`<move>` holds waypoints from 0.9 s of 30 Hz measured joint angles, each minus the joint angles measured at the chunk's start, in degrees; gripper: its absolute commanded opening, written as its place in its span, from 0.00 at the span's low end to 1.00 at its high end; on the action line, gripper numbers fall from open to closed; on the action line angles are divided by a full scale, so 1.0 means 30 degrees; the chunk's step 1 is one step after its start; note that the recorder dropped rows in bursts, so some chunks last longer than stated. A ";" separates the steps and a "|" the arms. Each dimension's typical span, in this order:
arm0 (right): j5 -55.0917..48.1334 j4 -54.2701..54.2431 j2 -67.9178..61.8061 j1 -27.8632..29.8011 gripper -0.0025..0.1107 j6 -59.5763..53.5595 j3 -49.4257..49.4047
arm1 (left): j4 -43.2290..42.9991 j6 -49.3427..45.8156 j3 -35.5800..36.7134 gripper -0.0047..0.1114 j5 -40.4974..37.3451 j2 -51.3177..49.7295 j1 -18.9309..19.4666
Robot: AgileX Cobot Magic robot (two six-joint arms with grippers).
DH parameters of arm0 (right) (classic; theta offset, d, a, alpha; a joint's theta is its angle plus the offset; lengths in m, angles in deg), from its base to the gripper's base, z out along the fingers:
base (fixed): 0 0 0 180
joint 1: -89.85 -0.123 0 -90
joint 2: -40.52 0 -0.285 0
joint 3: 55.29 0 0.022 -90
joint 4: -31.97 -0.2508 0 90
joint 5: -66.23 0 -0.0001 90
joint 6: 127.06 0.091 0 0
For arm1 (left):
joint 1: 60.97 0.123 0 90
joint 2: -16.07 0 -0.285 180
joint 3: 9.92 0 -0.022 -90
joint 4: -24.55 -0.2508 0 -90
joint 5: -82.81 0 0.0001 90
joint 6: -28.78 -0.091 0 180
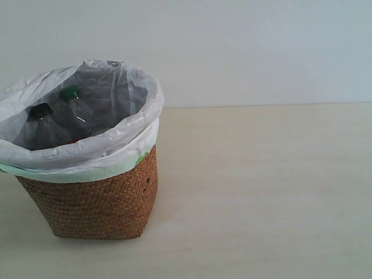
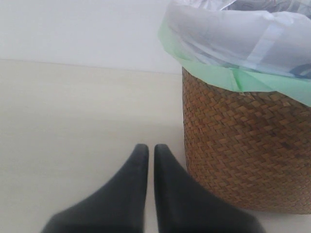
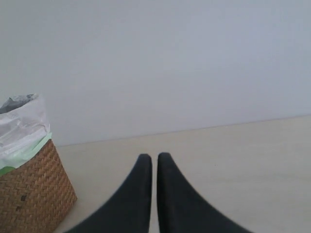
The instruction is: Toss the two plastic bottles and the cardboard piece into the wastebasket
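At the left of the exterior view stands the wicker wastebasket (image 1: 99, 203), its translucent white bag liner (image 1: 136, 122) folded over the rim. Both plastic bottles sit inside it, necks up against the bag liner. The black-capped bottle (image 1: 42, 125) is toward the left, and the green-capped bottle (image 1: 74, 107) is just beside it, higher in the frame. The cardboard piece does not show; whether it lies below the rim I cannot tell. The pale table (image 1: 261, 192) fills the right half of the frame, and neither gripper appears.

Across the right side of the left wrist view, the wastebasket (image 2: 243, 155) looms large, the green hem of the bag liner (image 2: 218, 77) above the weave. The left gripper (image 2: 151, 153) sits at bottom centre. Its dark fingers are drawn together to a thin slit with nothing between them, near the basket's foot but apart from it.

Down in the lower left corner of the right wrist view, the wastebasket (image 3: 34, 194) shows only partly. The right gripper (image 3: 154, 160) at bottom centre is likewise closed on nothing and well apart from the basket, over the bare table (image 3: 243, 155).

The bottles look empty, so probably light, thin-walled and smooth, apt to dent or slip under a hard squeeze. The labelled body or the neck under the cap would give the surest hold. A moulded pulp piece should be light, fairly stiff and rough, easiest to pinch by its rim.
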 measured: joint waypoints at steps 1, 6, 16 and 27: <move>0.0000 0.0000 0.0000 0.0000 0.02 -0.0085 0.0000 | 0.0000 0.0000 0.0000 0.07 0.0000 0.0000 0.0000; 0.0000 0.0000 0.0028 0.0000 0.02 -0.0612 0.0000 | 0.0000 0.0000 0.0000 0.07 0.0000 0.0000 0.0000; -0.2137 1.0121 0.0028 0.0000 0.02 0.7738 0.0000 | 0.0000 0.0000 0.0000 0.07 0.0000 0.0000 0.0000; -0.6048 1.4924 0.0039 0.0000 0.02 1.1981 0.0000 | 0.0000 0.0000 0.0000 0.07 0.0000 0.0000 0.0000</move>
